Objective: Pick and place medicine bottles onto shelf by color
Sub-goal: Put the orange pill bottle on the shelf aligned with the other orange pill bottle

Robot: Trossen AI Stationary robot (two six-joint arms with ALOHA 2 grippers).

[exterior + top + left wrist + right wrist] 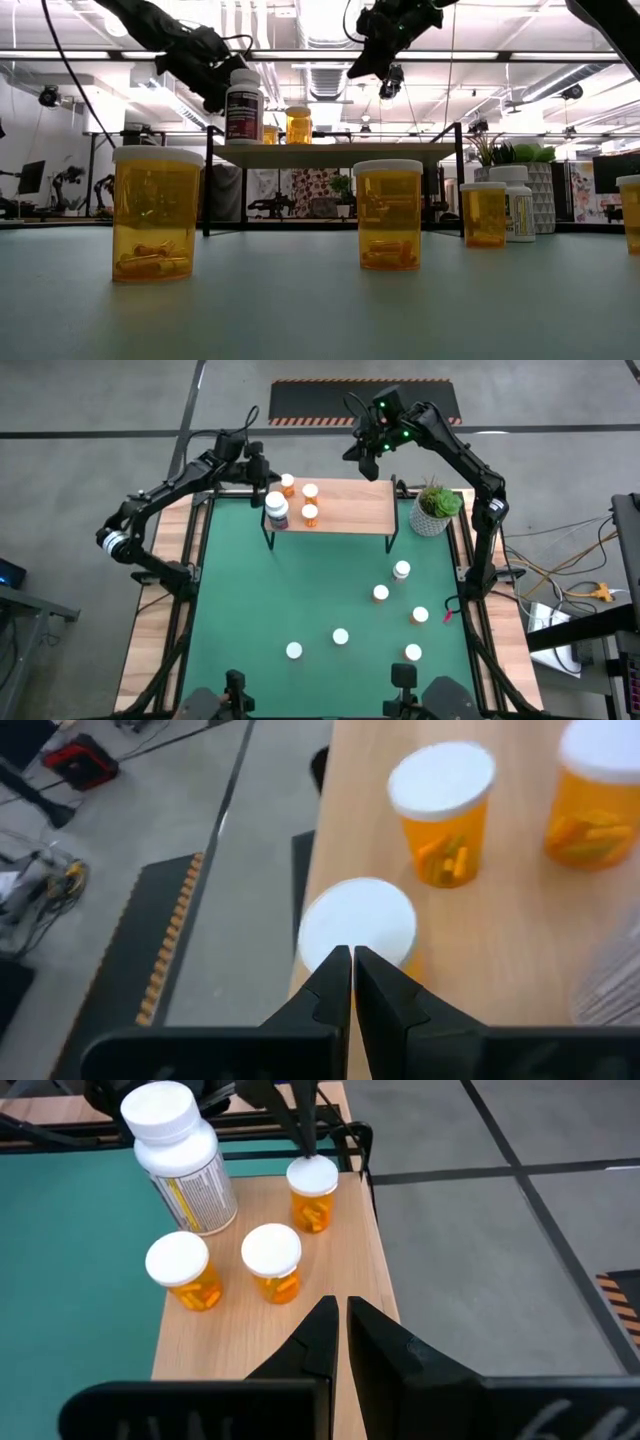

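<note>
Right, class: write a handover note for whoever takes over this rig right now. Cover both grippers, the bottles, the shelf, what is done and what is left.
Left gripper: jaws shut, empty, above the shelf's far left corner, close to an orange bottle.
Right gripper: jaws shut, empty, above the shelf's far edge.
Done: three orange bottles and the larger white-and-dark bottle stand at the shelf's left end.
Left: six bottles on the green mat, mostly right of centre; one is a white-bodied bottle. The rest of the shelf is free.
</note>
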